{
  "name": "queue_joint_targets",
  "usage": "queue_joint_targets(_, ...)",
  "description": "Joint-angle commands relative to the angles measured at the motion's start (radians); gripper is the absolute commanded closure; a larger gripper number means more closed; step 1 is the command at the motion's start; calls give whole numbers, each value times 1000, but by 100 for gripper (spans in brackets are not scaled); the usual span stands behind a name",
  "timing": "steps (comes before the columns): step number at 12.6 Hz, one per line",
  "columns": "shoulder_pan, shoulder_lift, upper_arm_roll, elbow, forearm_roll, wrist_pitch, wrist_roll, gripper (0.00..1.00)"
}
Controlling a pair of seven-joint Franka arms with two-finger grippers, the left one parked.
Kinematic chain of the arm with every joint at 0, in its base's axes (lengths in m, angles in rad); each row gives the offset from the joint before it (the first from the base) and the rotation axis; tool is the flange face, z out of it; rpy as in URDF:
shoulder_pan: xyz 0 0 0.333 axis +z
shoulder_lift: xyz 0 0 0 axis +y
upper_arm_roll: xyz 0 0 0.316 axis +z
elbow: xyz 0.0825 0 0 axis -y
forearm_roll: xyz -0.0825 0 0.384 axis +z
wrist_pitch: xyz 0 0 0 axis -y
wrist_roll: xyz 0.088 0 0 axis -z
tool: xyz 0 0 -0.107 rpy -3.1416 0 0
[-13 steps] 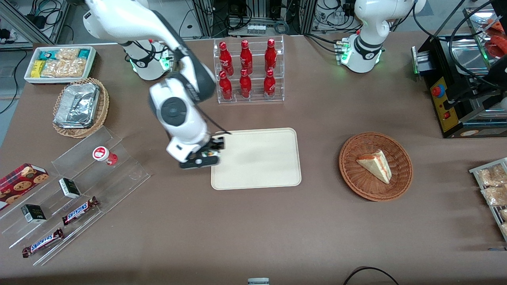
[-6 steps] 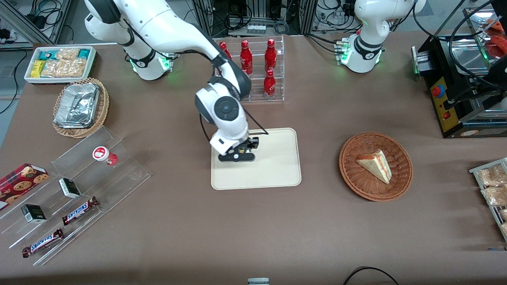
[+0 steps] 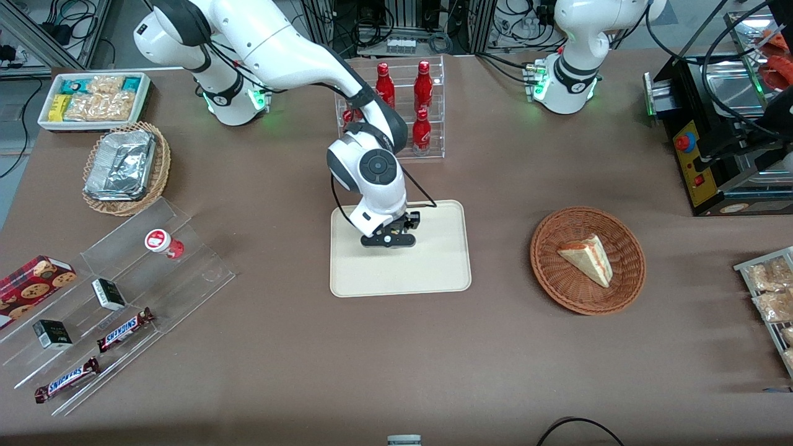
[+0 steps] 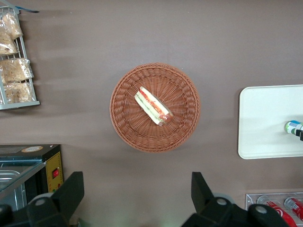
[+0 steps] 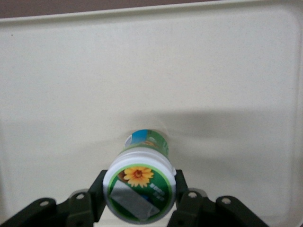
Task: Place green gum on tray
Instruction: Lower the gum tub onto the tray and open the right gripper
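Note:
The green gum is a small bottle with a green-and-white flower lid, and it stands upright between my gripper's fingers. My right gripper is shut on it over the cream tray. I cannot tell whether the bottle's base touches the tray. In the front view the gripper hangs over the middle of the tray and hides the bottle. The left wrist view shows the gum above the tray.
A clear rack of red bottles stands farther from the front camera than the tray. A wicker basket with a sandwich lies toward the parked arm's end. A red-lidded small bottle sits on an acrylic shelf toward the working arm's end.
My gripper has carried the green gum from the tray's edge at the working arm's side to over the tray's middle.

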Motion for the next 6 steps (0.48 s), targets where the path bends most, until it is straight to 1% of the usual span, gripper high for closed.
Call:
queue_joint_targets(1, 6, 35, -10, 33, 6, 24, 13, 85)
queue_joint_targets(2, 6, 43, -10, 33, 4, 32, 13, 47)
queue_joint_targets(3, 8, 46, -10, 33, -2, 48, 13, 1)
queue_joint_targets(5, 6, 49, -10, 32, -28, 59, 13, 0)
queue_joint_targets(6, 6, 49, -10, 32, -28, 59, 13, 0)
